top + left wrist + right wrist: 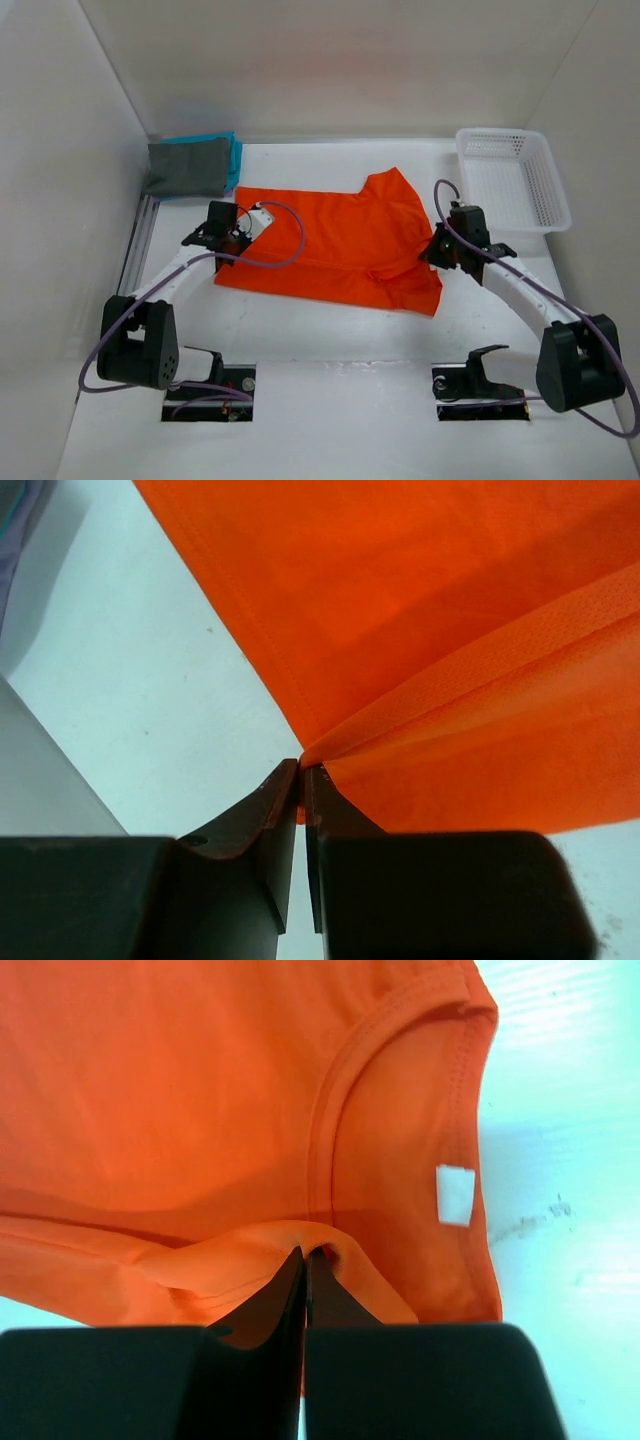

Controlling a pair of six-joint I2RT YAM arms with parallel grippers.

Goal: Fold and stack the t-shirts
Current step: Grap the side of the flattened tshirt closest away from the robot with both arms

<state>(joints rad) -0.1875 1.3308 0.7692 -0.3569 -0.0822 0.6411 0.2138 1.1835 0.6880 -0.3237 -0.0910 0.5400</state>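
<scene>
A bright orange t-shirt [340,235] lies partly folded in the middle of the white table [330,400]. My left gripper [232,240] is at its left edge, shut on a pinch of the orange cloth [450,630]; the fold runs right into my left gripper [302,770]. On the shirt's right side, near the collar [330,1110], my right gripper [447,250] is shut on a raised fold of the orange t-shirt [200,1090], and in the right wrist view the right gripper [306,1255] shows cloth bulging over its tips. A dark grey t-shirt [185,168] lies folded on a teal t-shirt [232,155] at the back left.
A white mesh basket [470,160] stands at the back right. White walls close in the table on three sides, and a metal rail [140,240] runs along the left wall. A white label [455,1194] sits inside the orange shirt's neck.
</scene>
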